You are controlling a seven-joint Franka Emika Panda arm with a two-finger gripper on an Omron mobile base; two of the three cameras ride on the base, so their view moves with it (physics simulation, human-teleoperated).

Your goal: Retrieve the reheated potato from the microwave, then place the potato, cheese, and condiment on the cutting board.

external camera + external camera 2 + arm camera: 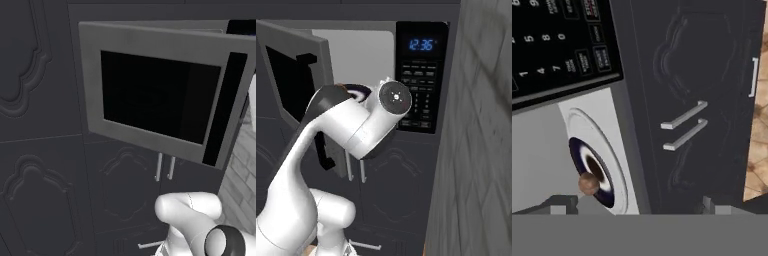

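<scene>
The two dark fingertips (562, 205) stand spread wide, empty; the small round brown potato (589, 183) sits just beyond the near-side fingertip, off-centre.

The blue display (421, 45) on the microwave (376, 75) reads 12:36; the keypad (557, 45) carries white digits 4, 5, 7, 8, 9 and 0 in the hand view; its other button labels are too blurred to read.

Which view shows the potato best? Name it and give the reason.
The hand view: the potato sits unobstructed on the dark plate inside the microwave. In the right base view the arm covers that spot; in the left base view the open door blocks the cavity.
</scene>
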